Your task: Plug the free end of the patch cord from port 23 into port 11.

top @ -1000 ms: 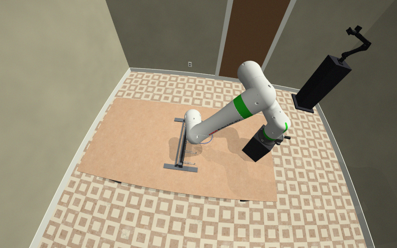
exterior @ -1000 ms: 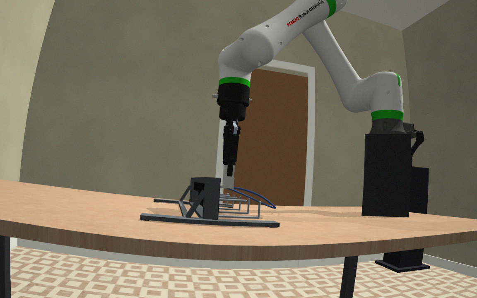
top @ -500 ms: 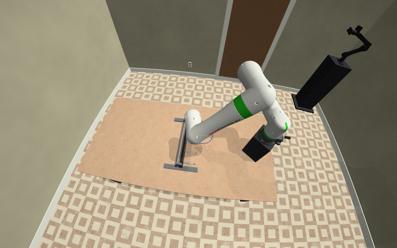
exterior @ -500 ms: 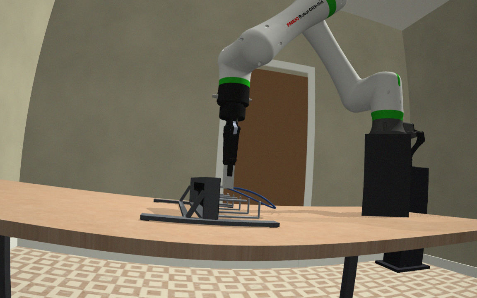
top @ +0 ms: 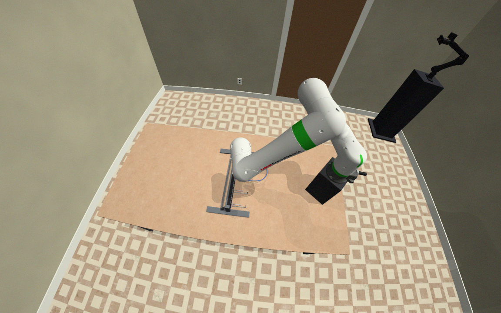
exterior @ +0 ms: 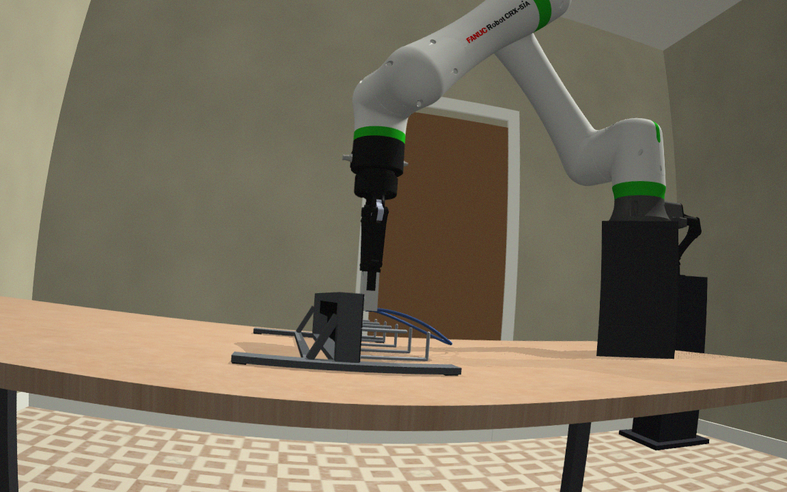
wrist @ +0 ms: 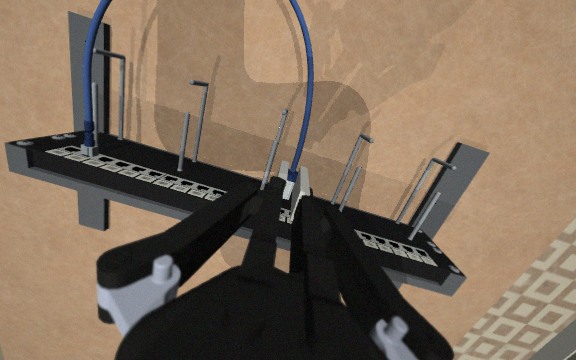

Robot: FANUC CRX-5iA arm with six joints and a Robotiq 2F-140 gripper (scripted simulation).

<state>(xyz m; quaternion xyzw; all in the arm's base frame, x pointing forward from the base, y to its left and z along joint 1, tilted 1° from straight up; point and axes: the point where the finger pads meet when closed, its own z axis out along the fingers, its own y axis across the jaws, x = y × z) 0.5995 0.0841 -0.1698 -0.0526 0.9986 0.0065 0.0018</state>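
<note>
Blue cord (top: 265, 177) (exterior: 419, 324) (wrist: 311, 75) — arched, free plug apparently unseated — one end plugged.

The arm (top: 279, 149) (exterior: 481, 30) reads "FANUC Robot CRX-5iA"
</note>
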